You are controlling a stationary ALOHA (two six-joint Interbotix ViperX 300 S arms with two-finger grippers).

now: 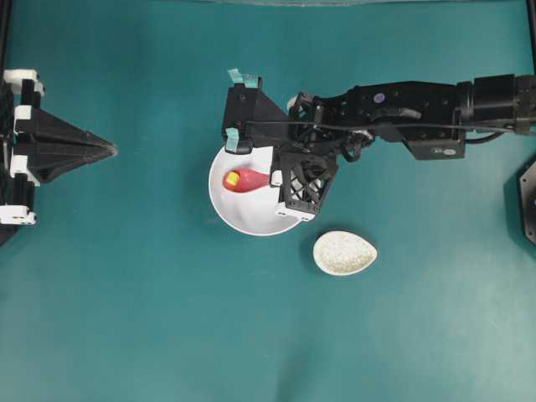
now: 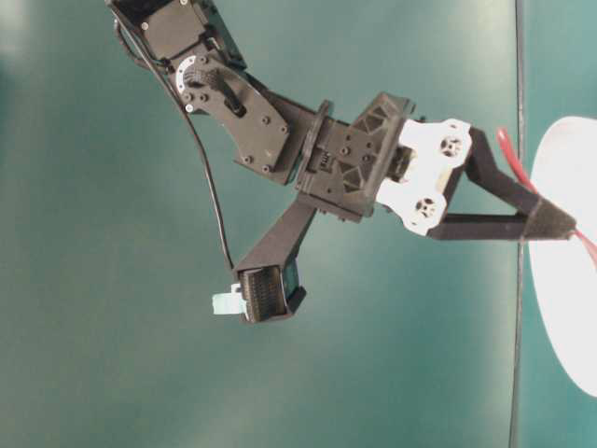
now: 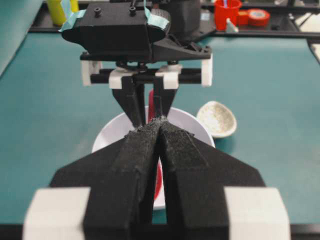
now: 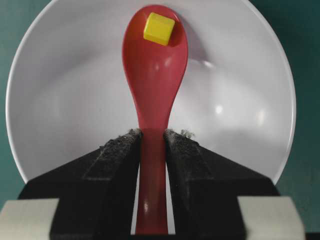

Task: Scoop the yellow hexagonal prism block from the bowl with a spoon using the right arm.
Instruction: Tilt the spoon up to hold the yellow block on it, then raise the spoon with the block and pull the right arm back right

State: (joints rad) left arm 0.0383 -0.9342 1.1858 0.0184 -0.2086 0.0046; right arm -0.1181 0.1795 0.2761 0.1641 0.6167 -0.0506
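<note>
Right gripper (image 4: 152, 137): both black foam-faced fingers (image 4: 116, 155) are pinched on the short straight handle of the glossy pink-red soup spoon (image 4: 155, 75), one pad on each side, handle running straight back between them. The spoon's deep oval scoop reaches forward over the inside of the large round plain white bowl (image 4: 65, 100).

The tiny bright yellow hexagonal prism block (image 4: 159, 28) sits inside the scoop, near its far tip (slightly right of the scoop's centre line in the right wrist view). Whether the scoop touches the bowl's floor or hangs just above it cannot be told.

Overhead view: the right arm (image 1: 402, 109), black with white gripper parts and teal tape tabs, reaches in from the right edge to the bowl (image 1: 247, 213); spoon (image 1: 247, 179) and block (image 1: 232, 178) lie in the bowl's left half. Table-level view shows the same fingers converging on the red handle at the bowl's rim.

A small egg-shaped speckled cream spoon rest (image 1: 345, 252) lies on the teal table cover (image 1: 126, 318), just beside the bowl at its lower right, not touching.

Left gripper (image 3: 161, 125): pointed black fingers pressed together, nothing between them, aimed at the bowl from well apart at the overhead view's left edge (image 1: 105, 150).
</note>
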